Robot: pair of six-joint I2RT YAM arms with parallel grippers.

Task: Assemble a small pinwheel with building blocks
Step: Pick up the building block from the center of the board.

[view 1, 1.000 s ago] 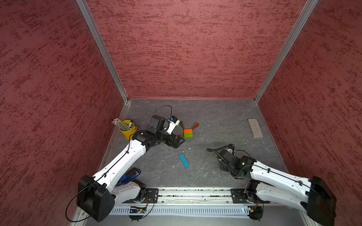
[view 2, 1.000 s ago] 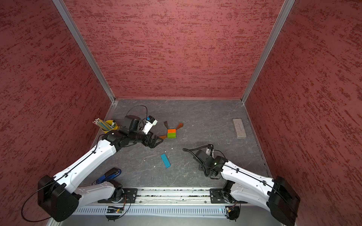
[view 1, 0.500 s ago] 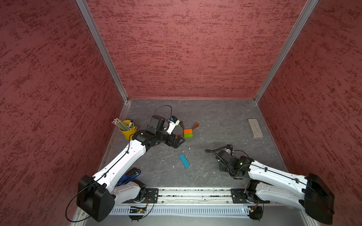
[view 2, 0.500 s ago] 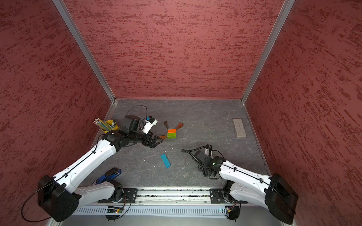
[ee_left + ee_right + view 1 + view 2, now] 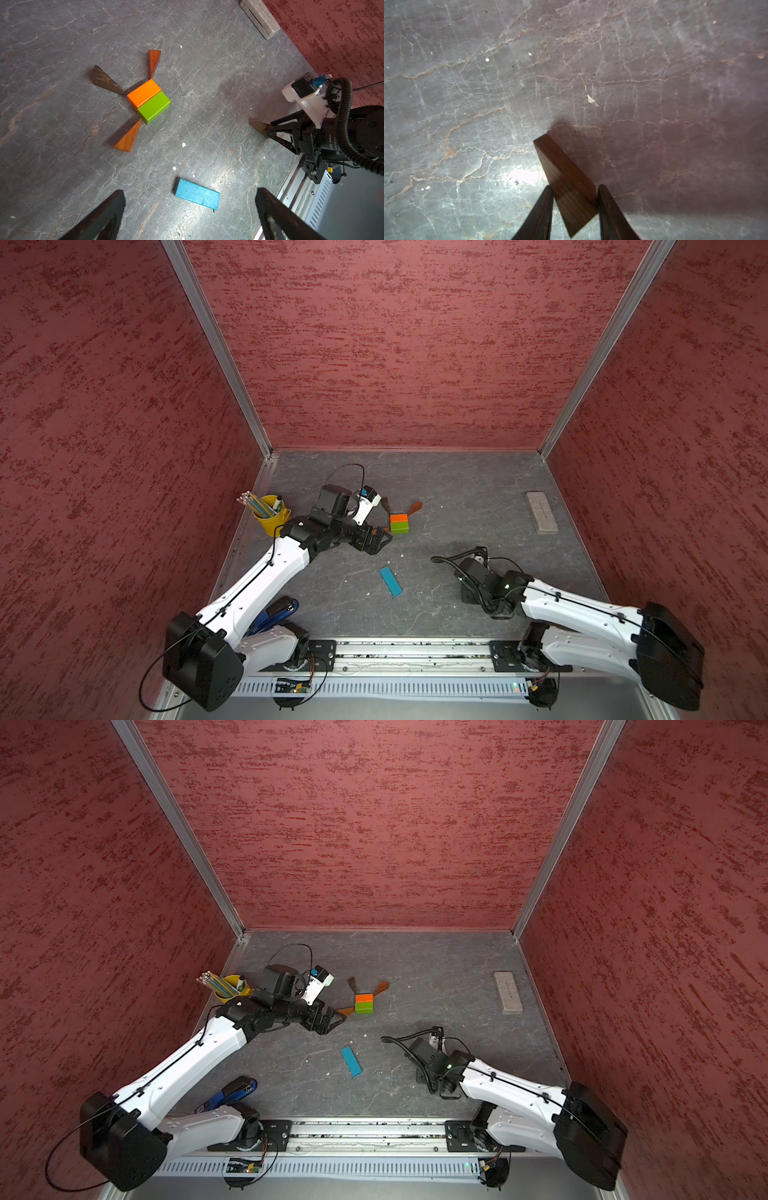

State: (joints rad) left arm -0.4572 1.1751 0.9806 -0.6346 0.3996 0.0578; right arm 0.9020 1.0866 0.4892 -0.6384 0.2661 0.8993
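Observation:
The hub is an orange block (image 5: 398,517) against a lime-green block (image 5: 400,527), lying mid-table in both top views. A dark wedge (image 5: 352,984) and an orange-brown wedge (image 5: 381,988) fan from its far corners, and a third wedge (image 5: 127,138) from a near corner. The blue bar (image 5: 390,581) lies apart, nearer the front. My left gripper (image 5: 380,541) hovers open beside the hub's left; in its wrist view the blue bar (image 5: 197,197) shows between the fingers, far below. My right gripper (image 5: 574,193) points down at the table, shut on a dark brown wedge (image 5: 564,176).
A yellow pencil cup (image 5: 272,516) stands by the left wall behind my left arm. A grey slab (image 5: 541,513) lies near the right wall. A blue-handled tool (image 5: 276,612) lies under the left arm. The base rail (image 5: 415,649) runs along the front edge.
The right gripper's jaws have narrowed onto the dark brown wedge, and that arm has shifted slightly left. The left arm and the blocks have not moved.

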